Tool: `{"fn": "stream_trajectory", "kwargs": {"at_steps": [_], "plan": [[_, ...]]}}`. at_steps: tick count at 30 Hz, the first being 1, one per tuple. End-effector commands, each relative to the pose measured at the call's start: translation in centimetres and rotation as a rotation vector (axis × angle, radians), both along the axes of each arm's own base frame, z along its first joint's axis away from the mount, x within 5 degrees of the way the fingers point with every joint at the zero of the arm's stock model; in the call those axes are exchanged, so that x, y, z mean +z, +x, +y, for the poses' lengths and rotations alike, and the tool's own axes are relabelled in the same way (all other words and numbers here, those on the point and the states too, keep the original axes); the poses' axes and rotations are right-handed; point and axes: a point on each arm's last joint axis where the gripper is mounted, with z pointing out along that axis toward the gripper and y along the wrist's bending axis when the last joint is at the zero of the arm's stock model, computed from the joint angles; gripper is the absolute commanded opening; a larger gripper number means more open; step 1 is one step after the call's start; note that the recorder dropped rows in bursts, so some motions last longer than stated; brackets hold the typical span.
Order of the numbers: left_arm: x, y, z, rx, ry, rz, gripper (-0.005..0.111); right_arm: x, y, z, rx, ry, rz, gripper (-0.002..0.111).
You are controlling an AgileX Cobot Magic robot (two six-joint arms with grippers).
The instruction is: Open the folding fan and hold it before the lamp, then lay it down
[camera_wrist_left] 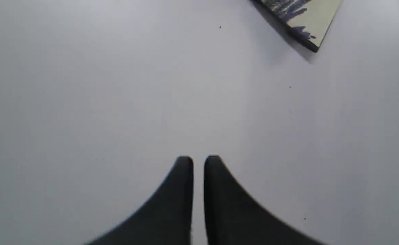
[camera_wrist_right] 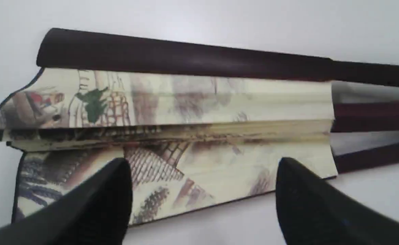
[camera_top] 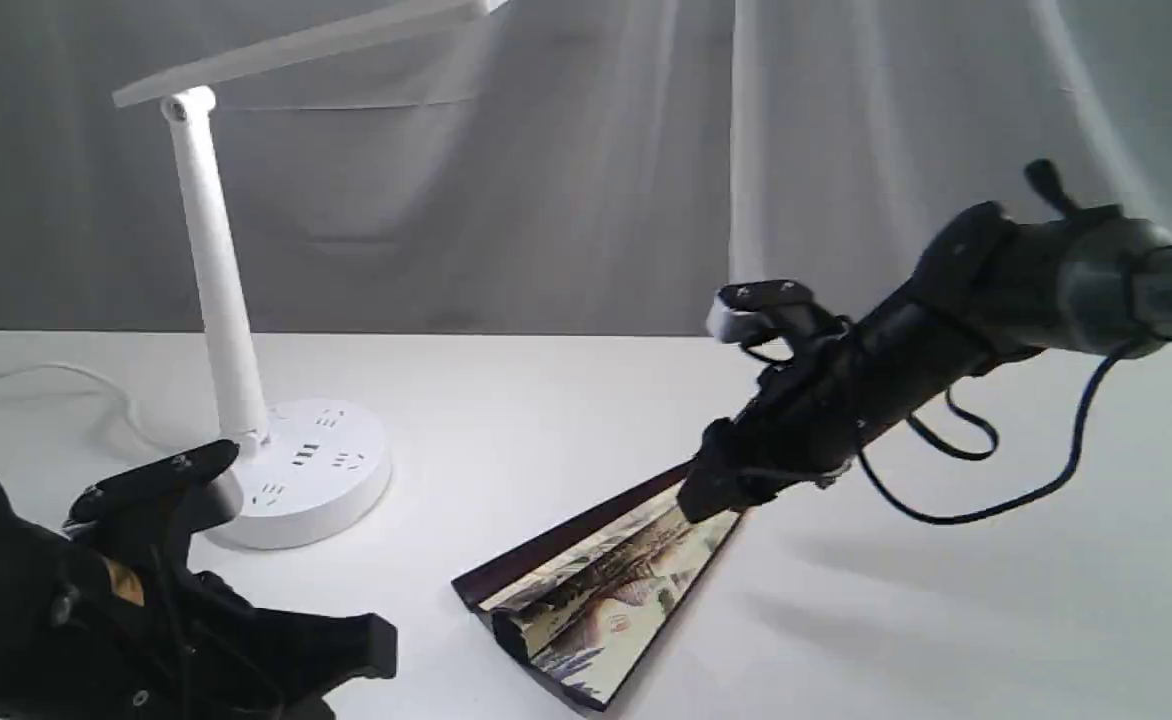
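Observation:
The folding fan lies on the white table, partly spread, its painted cream pleats between dark maroon guards. In the right wrist view the fan fills the frame. My right gripper hovers open just above it, fingers wide apart with nothing between them; in the exterior view it sits over the fan's rib end. My left gripper is shut and empty over bare table at the lower left, with a corner of the fan some way beyond its tips. The white lamp stands at the left.
The lamp's round base with sockets sits just behind my left arm, its white cord trailing off to the left. A grey curtain hangs behind the table. A black cable loops under my right arm.

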Motion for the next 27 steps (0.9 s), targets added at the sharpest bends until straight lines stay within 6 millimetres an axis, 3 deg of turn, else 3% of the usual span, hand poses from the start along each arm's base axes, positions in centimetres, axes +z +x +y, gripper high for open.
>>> {"fn": "stream_trajectory", "kwargs": {"at_steps": [1,3,7,14,19,24,27], "plan": [[0.1,0.2,-0.2,-0.001,-0.009,-0.018,0.006,0.9,0.8,0.1,-0.101,0.008,0.012,0.062],[0.2,0.2,-0.3,0.016,-0.029,-0.020,0.006,1.5,1.6,0.0,-0.161,-0.016,0.058,0.063],[0.3,0.3,-0.4,0.038,-0.051,-0.021,0.006,2.8,3.0,-0.1,-0.094,-0.095,0.045,0.067],[0.3,0.3,-0.4,0.035,-0.049,-0.013,0.006,1.7,5.0,0.3,-0.215,-0.047,0.025,0.068],[0.3,0.3,-0.4,0.031,-0.045,-0.016,0.006,0.6,5.9,0.5,-0.098,-0.072,-0.107,0.068],[0.2,0.1,-0.4,0.017,-0.036,-0.006,0.006,0.2,3.7,1.2,0.205,-0.060,0.011,0.068],[0.2,0.2,-0.4,0.005,-0.032,-0.018,0.006,0.2,3.3,1.3,0.329,-0.076,-0.021,0.068]]}}
